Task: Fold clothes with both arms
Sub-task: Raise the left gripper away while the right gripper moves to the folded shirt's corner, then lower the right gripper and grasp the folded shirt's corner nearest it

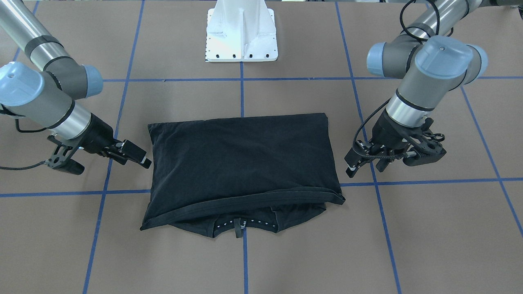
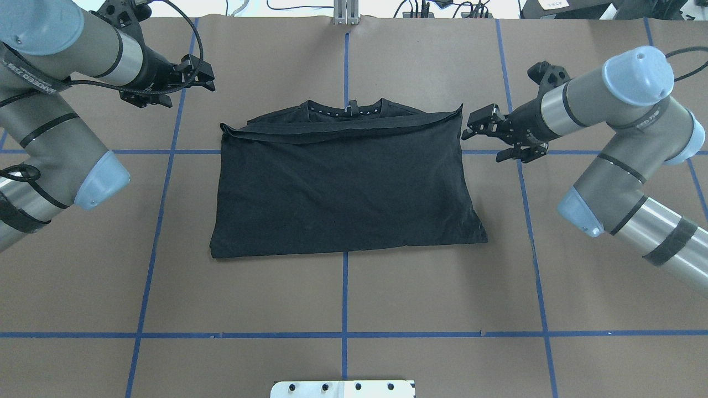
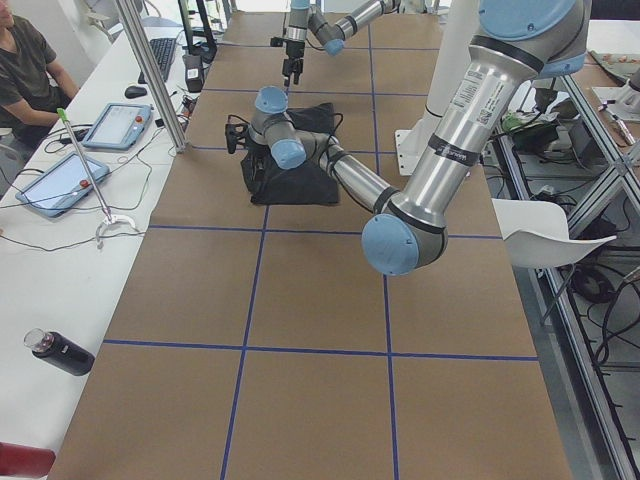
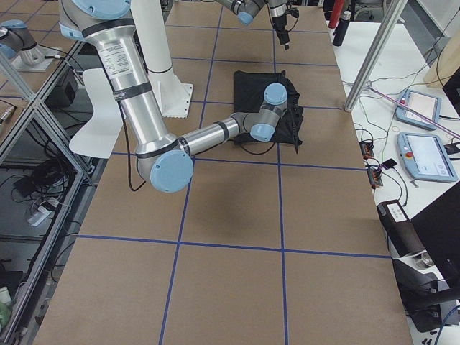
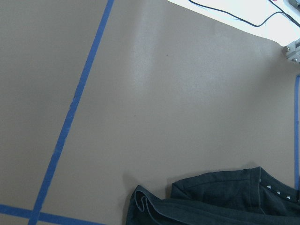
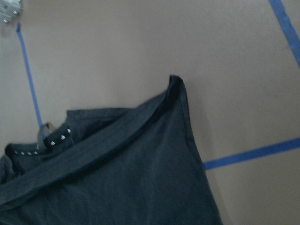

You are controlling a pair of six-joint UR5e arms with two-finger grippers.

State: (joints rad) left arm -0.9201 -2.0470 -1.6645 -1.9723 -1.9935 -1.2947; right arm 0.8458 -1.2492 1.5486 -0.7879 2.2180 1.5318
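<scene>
The black T-shirt lies folded into a flat rectangle in the middle of the table. Its collar peeks out at the far edge, and its block logo is hidden. My left gripper hovers open and empty just off the shirt's far-left corner; it also shows in the front view. My right gripper is open and empty, close beside the shirt's far-right corner, and also shows in the front view. The left wrist view shows the shirt's corner. The right wrist view shows the folded hem and collar.
The white pedestal base stands on my side of the shirt. Blue tape lines grid the brown table. Beyond the far edge is a white bench with tablets, a dark bottle and a seated operator.
</scene>
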